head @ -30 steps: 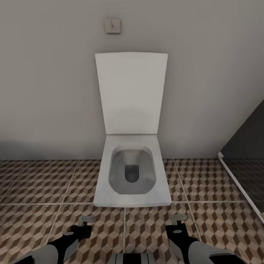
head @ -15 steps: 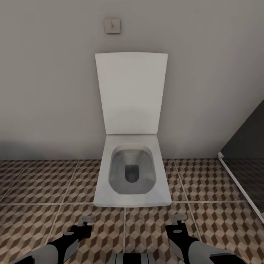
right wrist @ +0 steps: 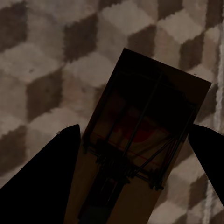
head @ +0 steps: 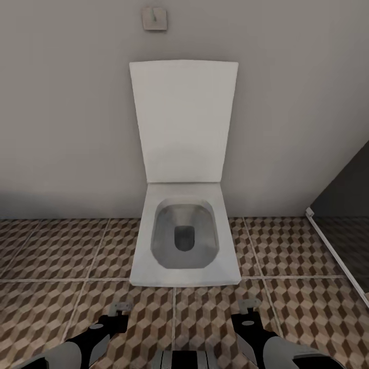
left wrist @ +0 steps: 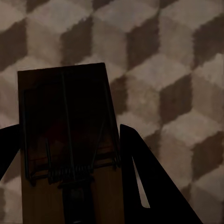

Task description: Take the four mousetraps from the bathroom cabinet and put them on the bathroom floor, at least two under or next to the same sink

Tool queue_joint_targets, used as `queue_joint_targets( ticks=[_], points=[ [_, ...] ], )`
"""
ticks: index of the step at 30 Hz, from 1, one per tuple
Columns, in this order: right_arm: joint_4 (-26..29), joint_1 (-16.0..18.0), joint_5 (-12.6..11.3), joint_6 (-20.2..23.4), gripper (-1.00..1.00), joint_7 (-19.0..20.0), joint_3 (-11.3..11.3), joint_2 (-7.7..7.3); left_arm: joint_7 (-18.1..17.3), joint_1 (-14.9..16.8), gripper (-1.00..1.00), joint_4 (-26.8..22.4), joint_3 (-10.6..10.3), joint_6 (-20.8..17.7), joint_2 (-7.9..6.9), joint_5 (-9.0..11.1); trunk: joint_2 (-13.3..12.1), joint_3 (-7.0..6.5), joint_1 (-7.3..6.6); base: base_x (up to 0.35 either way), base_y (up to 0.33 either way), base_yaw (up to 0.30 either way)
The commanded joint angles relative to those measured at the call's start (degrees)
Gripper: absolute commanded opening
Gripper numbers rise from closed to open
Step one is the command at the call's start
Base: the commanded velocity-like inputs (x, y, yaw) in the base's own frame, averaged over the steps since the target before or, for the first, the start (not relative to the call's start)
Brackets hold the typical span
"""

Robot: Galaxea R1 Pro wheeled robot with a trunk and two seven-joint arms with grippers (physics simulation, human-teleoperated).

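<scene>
Carrying one mousetrap in each gripper, the robot faced a white toilet [head: 184, 241] against the wall. The left gripper [left wrist: 70, 186] had its fingers closed on a mousetrap [left wrist: 65, 121], and the right gripper [right wrist: 135, 186] likewise pinched another mousetrap [right wrist: 149, 121], both above the patterned bathroom floor [head: 51, 256]. The sink was not here, so I judged the base should turn away carefully, keeping both traps level. A dark panel [head: 343, 205] narrowed the right side; the left offered more room.
</scene>
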State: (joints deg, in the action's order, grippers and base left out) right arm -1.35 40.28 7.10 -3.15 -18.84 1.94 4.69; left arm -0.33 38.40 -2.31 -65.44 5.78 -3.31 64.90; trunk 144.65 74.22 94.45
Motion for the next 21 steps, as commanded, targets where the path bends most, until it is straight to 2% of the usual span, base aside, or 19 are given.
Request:
queue_joint_targets(
  ticks=[1,8,21],
  points=[
    [-0.11,0.06,0.37,-0.10,-1.00,-0.32,0.17,0.01,-0.03,0.01,-1.00,-0.06,-0.48,0.11,-0.03,0.40,0.03,0.27,0.01,0.000,0.000,0.000],
    [0.09,0.06,0.45,-0.16,-1.00,-0.32,0.17,-0.06,-0.03,0.01,-1.00,-0.06,-0.48,0.11,-0.03,0.35,0.13,1.82,0.19,0.000,0.000,0.000],
    [0.53,0.06,0.46,-0.74,-1.00,-0.32,0.07,-0.08,0.74,0.01,-1.00,-0.16,-0.72,0.65,-0.11,-0.06,0.13,1.82,0.19,0.000,0.000,0.000]
  ],
)
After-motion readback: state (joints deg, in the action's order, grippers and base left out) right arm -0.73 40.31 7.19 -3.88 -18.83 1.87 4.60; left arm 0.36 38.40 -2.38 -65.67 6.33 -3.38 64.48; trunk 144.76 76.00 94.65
